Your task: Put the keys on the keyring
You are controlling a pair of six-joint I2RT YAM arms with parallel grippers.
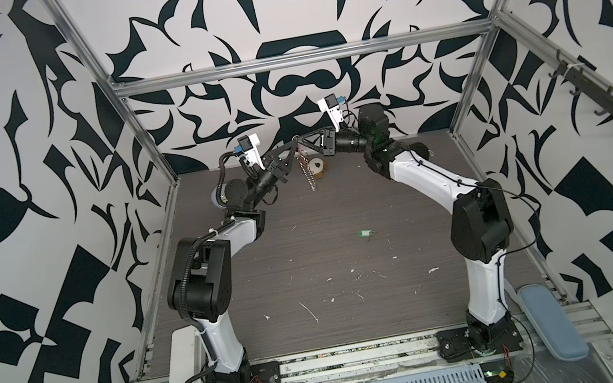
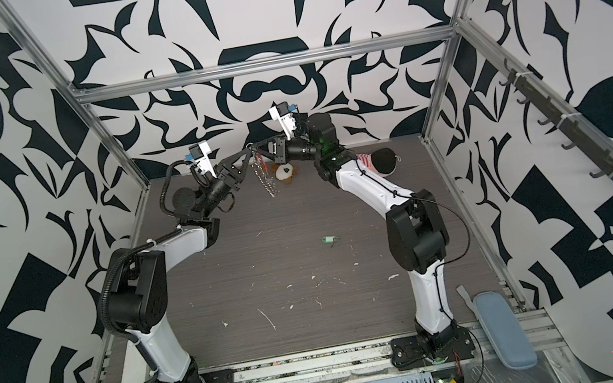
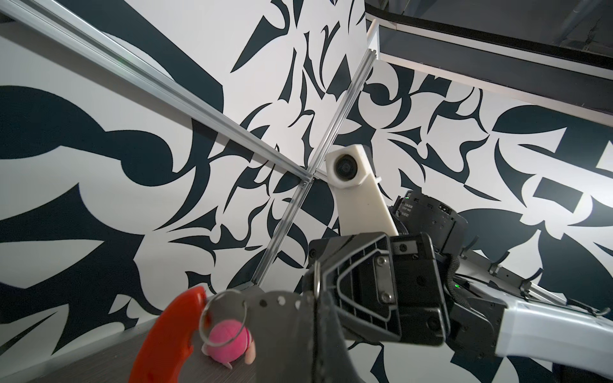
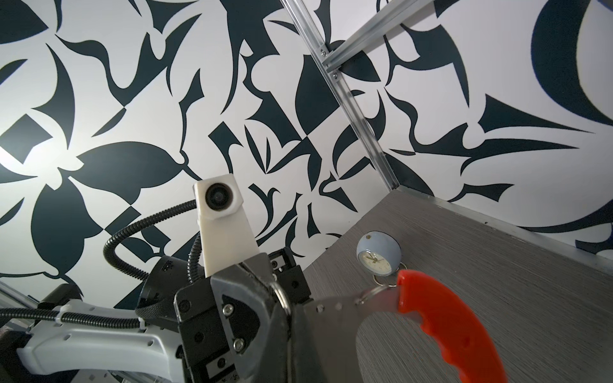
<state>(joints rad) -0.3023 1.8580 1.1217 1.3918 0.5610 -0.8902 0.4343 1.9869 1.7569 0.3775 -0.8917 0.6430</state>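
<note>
Grippers meet tip to tip in mid-air: the left gripper (image 1: 291,145) and the right gripper (image 1: 306,139) each pinch the metal end of the keyring (image 1: 308,173). Its chain hangs straight below them under its own weight. The double hold probably steadies a ring for threading. The keys (image 1: 365,233) lie on the table (image 1: 310,276), far below and well apart from both, not yet picked up.

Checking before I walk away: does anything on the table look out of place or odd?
The green key tag lies alone mid-table, far from the keyring that the left gripper and right gripper hold aloft. White scuffs fleck the table.
</note>
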